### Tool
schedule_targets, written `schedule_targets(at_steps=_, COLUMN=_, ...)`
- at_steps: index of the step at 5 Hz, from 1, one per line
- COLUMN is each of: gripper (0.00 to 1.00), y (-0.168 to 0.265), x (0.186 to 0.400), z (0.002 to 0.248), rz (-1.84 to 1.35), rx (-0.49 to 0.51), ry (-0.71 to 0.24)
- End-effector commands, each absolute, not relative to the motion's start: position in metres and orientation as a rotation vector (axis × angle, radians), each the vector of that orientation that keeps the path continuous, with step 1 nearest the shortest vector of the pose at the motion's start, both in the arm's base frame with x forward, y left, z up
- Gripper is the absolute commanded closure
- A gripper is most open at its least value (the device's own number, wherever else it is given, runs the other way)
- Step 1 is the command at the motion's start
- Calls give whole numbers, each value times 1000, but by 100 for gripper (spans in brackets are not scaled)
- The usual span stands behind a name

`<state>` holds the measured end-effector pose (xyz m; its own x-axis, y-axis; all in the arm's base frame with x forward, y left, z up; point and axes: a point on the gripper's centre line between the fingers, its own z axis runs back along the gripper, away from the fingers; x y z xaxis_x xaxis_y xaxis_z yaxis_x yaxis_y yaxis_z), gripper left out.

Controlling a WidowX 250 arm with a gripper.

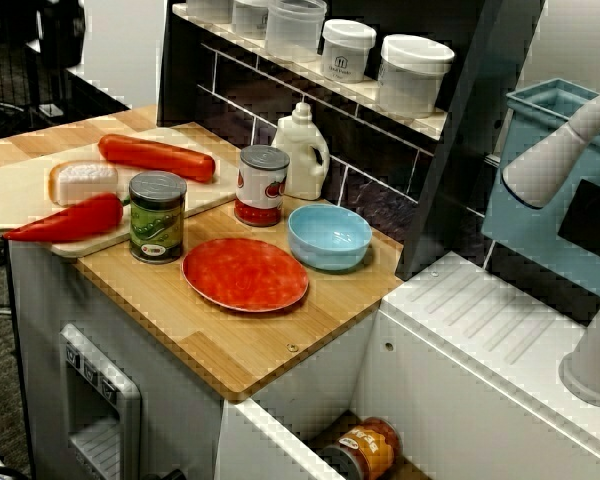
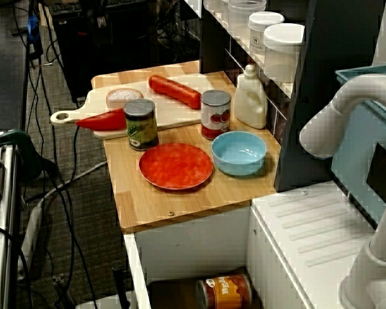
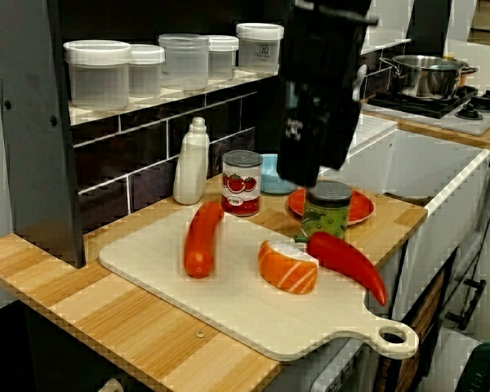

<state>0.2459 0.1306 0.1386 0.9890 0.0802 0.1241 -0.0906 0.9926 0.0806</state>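
While the two high views show the pincer only at the top edge, the low side view catches it (image 3: 317, 122) as a dark blur, jaws unreadable. Left to right: sausage (image 3: 201, 238) and salmon slice (image 3: 287, 267) on the cutting board (image 3: 229, 310). The green can (image 3: 327, 210) stands on the desk just below the pincer in that view, with the red pepper (image 3: 347, 263) just beside it and the red plate (image 3: 361, 204) half-hidden behind.

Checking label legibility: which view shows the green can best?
The close front view: the green can stands whole, lid and label clear. The higher view shows it whole but smaller. From the board end, a dark blurred shape sits just above its lid and the pepper crosses its base.
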Motion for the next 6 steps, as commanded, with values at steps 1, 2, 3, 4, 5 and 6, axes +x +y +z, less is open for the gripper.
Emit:
schedule_targets(at_steps=1, gripper=0, y=121, x=252, z=126, rz=99, rx=131, ry=-152)
schedule_targets(at_steps=2, gripper=0, y=120, x=254, z=117, rz=93, rx=130, ry=-149)
schedule_targets(at_steps=3, gripper=0, y=120, x=257, z=99, rz=115, rx=133, ry=-161)
schedule_targets(at_steps=4, gripper=0, y=119, x=263, z=90, rz=123, rx=141, ry=-161)
schedule_targets(at_steps=5, gripper=0, y=118, x=267, z=87, rz=114, rx=131, ry=-153)
schedule_targets(at_steps=6, gripper=0, y=119, x=266, z=84, rz=100, rx=127, ry=-155)
